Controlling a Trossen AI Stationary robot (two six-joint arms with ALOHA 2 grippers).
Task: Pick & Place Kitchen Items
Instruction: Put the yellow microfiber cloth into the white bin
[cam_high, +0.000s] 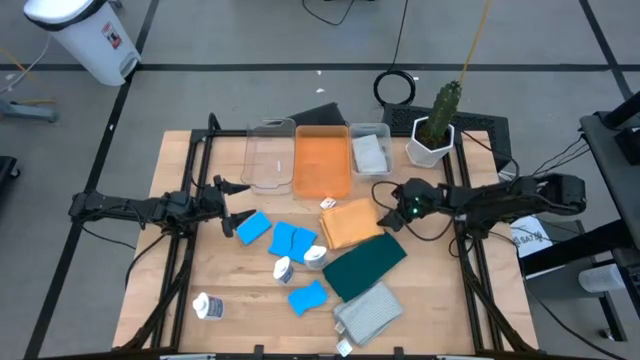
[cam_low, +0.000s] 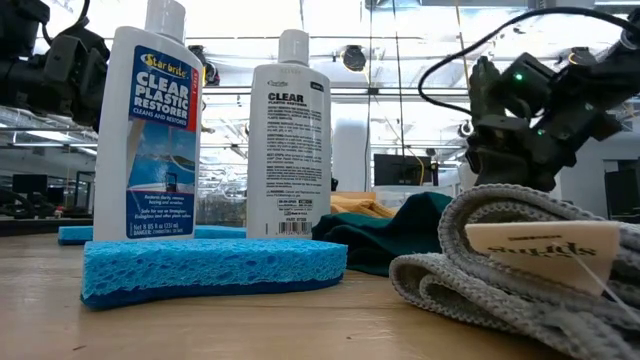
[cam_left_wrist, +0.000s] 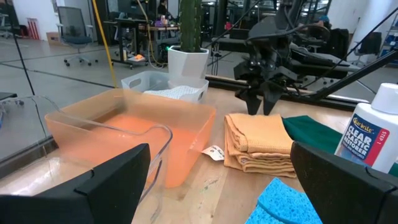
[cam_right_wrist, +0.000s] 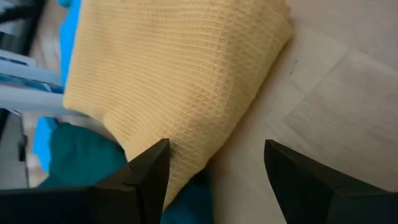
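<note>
A folded orange cloth (cam_high: 350, 222) lies flat on the table, with a dark green cloth (cam_high: 365, 265) and a grey cloth (cam_high: 368, 312) nearer the front edge. Blue sponges (cam_high: 253, 227) (cam_high: 308, 297) and small white bottles (cam_high: 283, 268) (cam_high: 207, 306) lie left of them. My right gripper (cam_right_wrist: 214, 168) is open and points down, just above the orange cloth's right edge (cam_right_wrist: 186, 81); it also shows in the left wrist view (cam_left_wrist: 264, 106). My left gripper (cam_left_wrist: 224, 180) is open and empty, held level left of the sponges (cam_high: 235, 205).
A clear bin (cam_high: 270, 155), an orange bin (cam_high: 322, 160) and a small clear bin holding a grey cloth (cam_high: 370, 152) stand along the far side. A white pot with a cactus (cam_high: 432, 125) stands at the far right. Bare wood shows at the left and at the near left.
</note>
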